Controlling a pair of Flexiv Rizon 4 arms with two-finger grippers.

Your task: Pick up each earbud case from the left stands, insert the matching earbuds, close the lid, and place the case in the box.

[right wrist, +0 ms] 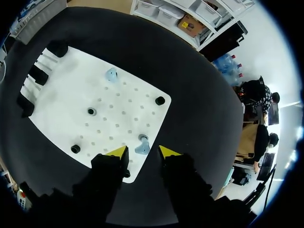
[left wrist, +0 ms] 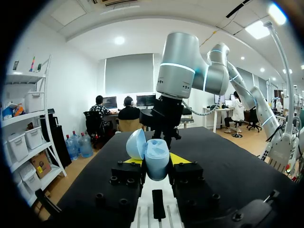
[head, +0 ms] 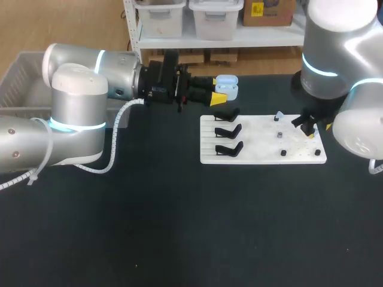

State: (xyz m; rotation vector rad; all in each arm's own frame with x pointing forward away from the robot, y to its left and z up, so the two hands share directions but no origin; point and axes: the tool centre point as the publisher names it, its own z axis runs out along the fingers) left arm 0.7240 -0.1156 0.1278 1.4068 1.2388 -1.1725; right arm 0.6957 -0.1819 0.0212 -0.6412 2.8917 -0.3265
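1. In the head view, the right tool (right wrist: 143,151) is mostly covered by its own silver arm. Only dark fingers and a speck of yellow show, at the 3 o'clock end of the flat white perforated board (head: 254,136).
2. The right wrist view shows this tool's fingers spread. A small pale blue earbud (right wrist: 142,148) sits on the board between the yellow tips, and neither tip touches it.
3. A second pale blue earbud (head: 279,115) stands near the board's 1 o'clock edge.
4. Three black angled stands (head: 228,130) line the board's 9 o'clock side.
5. The left tool (left wrist: 156,162) pinches the pale blue rounded earbud case (left wrist: 157,160) from two sides. It holds the case above the black counter (head: 179,227), off the board's 11 o'clock corner.
6. The fingers hide the case's lower part, but its inside can be made out.
7. The case's long axis runs along the fingers, toward 3 o'clock in the head view. Its hinged lid (left wrist: 137,144) is swung open on the 12 o'clock side.
8. The grey plastic box (head: 18,75) lies at the counter's 10 o'clock corner, partly hidden behind the left arm.
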